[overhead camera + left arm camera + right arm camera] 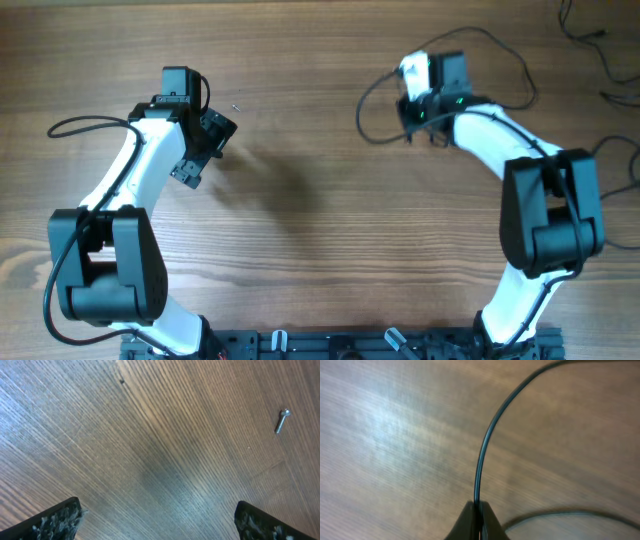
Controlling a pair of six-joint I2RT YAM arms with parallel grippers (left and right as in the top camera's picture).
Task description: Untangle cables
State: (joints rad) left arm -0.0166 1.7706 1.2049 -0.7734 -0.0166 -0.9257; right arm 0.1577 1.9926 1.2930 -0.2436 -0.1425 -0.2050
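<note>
While the right gripper (pixel 477 510) sits pinched together on a thin black flexible cable (pixel 480 465), that cable lies at about 1 o'clock on the wooden worktop (pixel 300 250), with a slack loop spilling toward 9 o'clock of the pinch. Left gripper (pixel 157 512): fingers apart, holding nothing, over bare wood near 10 o'clock. Judgement: cable is light, limp and fairly slick; it will trail and sag when pulled, never push. Best second hold is on the free loop, just beside the pinch.
</note>
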